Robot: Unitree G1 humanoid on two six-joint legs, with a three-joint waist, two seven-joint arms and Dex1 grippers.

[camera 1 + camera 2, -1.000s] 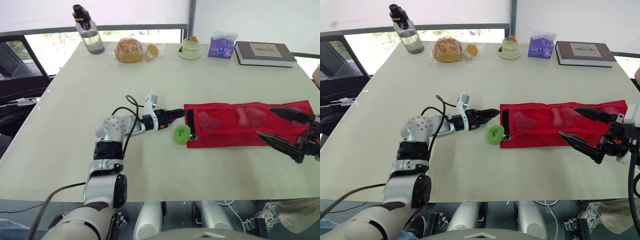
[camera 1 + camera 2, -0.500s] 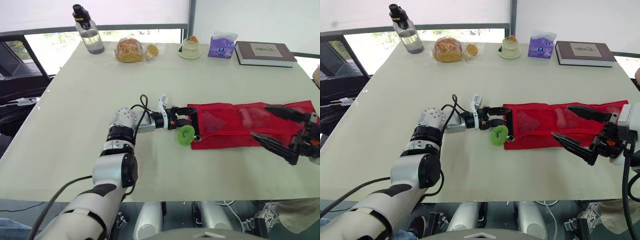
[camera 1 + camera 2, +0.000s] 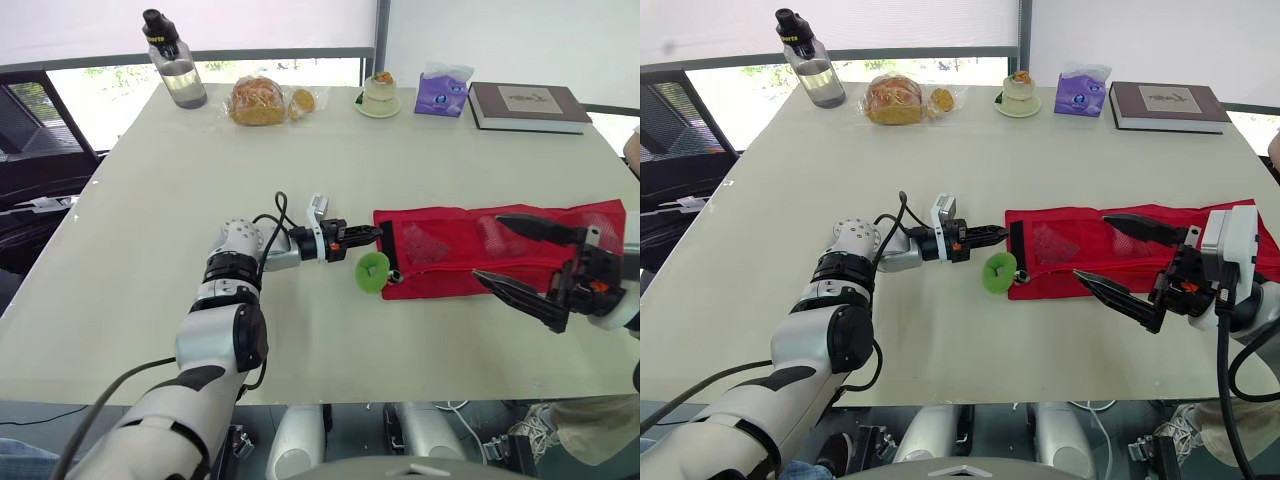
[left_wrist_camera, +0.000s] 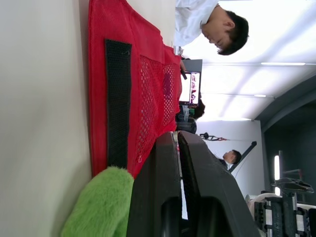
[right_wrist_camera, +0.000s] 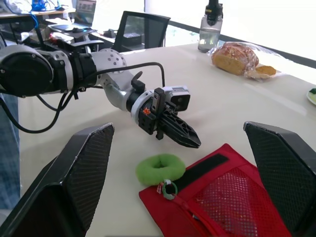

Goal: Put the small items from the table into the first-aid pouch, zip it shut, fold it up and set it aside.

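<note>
1. Surface: a pale worktop runs up to a bright window at the far edge.

2. Task item: the red first-aid pouch lies flat and unfolded on the right half of the worktop, with its long side running left to right. Pale contents show through its mesh pockets (I cannot identify them). A black strip runs across its left end.

3. Far edge, left to right: a clear bottle with a black cap, a bagged loaf of bread, a small dessert on a saucer, a purple tissue pack, and a dark book lying flat.

4. Right claw: the fingers are spread wide and hold nothing. It sits over the right part of the pouch and points left. It does not touch the fabric.

5. Left claw: the fingers are pressed together with nothing between them. The tip points at the black strip and sits just beside the pouch's left end.

6. Green fluffy ring: it rests on the worktop at the pouch's near-left corner, joined to it by a small metal loop. It lies just beside the left claw's tip.
</note>
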